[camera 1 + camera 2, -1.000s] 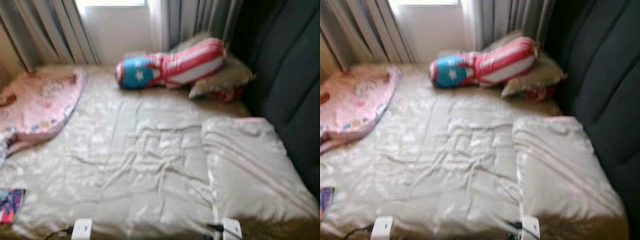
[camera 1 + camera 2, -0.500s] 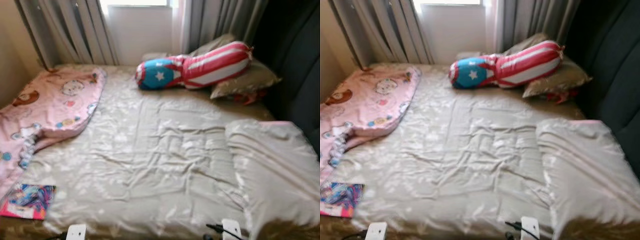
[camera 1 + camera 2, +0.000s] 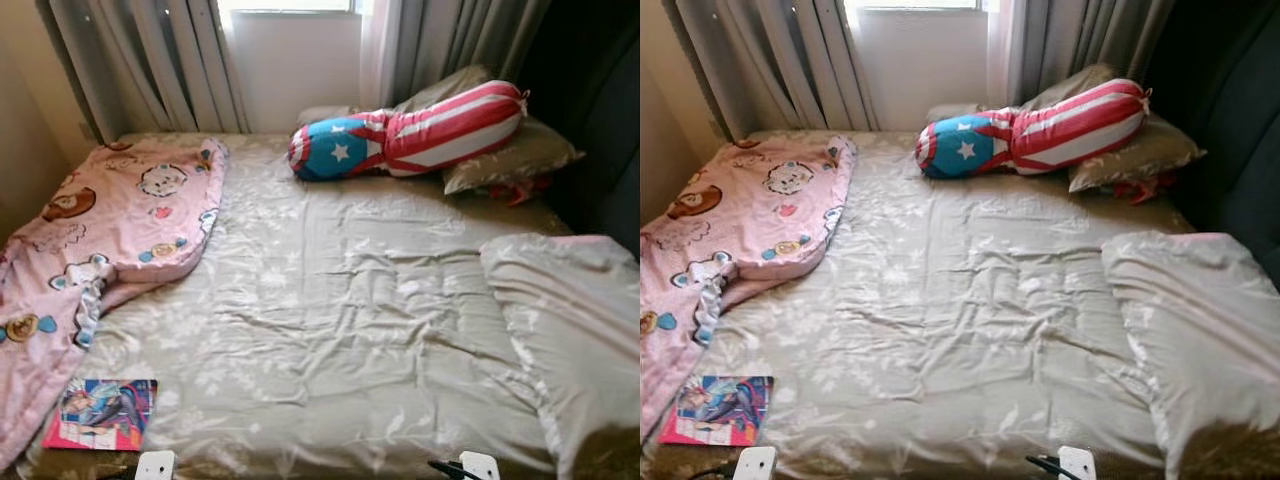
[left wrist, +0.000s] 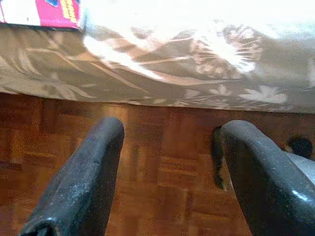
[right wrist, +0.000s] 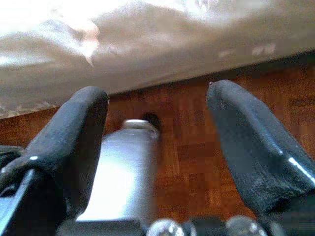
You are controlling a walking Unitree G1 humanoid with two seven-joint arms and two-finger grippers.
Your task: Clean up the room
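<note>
A bed (image 3: 330,330) with a wrinkled beige floral cover lies before me. A pink cartoon blanket (image 3: 95,230) is bunched along its left side. A colourful comic book (image 3: 102,413) lies at the near left corner. A red, white and blue star bolster (image 3: 410,132) rests at the head on a beige pillow (image 3: 520,155). A folded pale quilt (image 3: 570,320) covers the right side. My left gripper (image 4: 170,147) hangs open over the wooden floor by the bed's edge, and my right gripper (image 5: 157,123) hangs open there too.
Grey curtains (image 3: 150,60) and a bright window (image 3: 295,50) stand behind the bed. A dark padded headboard (image 3: 610,110) rises on the right. A beige wall (image 3: 25,130) borders the left. Parquet floor (image 4: 147,172) runs under the bed's near edge.
The camera has swung left and sharpened: the bolster and quilt shifted right in the picture, while more of the pink blanket and the comic book came into view.
</note>
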